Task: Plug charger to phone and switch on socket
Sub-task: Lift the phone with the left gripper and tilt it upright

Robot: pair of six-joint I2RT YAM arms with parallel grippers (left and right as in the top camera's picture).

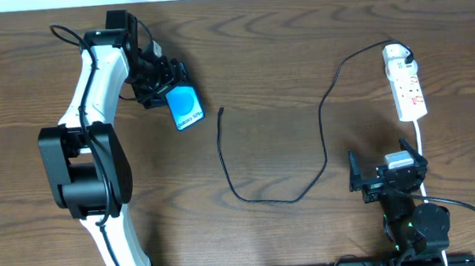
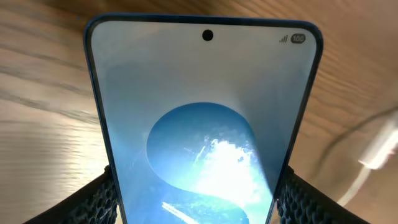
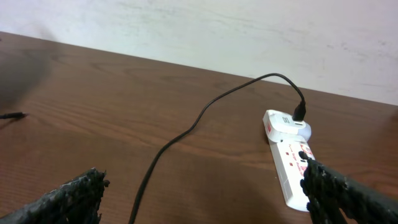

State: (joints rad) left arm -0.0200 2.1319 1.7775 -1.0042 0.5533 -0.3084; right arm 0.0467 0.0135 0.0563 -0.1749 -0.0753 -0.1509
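Nearest the robot, just on the near side of the white elongated power strip with red-marked switches [image 1: 410,90], the right gripper [image 3: 205,186] hovers over the dark brown wooden bench [image 1: 280,28]. Its jaws are wide apart and hold nothing. The strip's white cord [image 1: 421,148] runs back toward this gripper.

To the left of the strip, the long thin black charger cable [image 1: 268,201] lies in a loose loop on the bench. Its lowest bend is level with the right gripper. From there it climbs to its small plug tip [image 1: 221,110], which lies free about level with the strip.

Farther left, well apart from the strip, the left gripper [image 1: 166,92] has its jaws clamped on the small rectangular phone with a bright blue screen [image 1: 186,109]. It grips the phone by its two long edges, screen up. The phone is held clear of the bench. The plug tip lies near the phone but apart from it.

At the strip's far end sits the white adapter [image 1: 397,52], with the black cable leaving it. The switch positions are too small to read.
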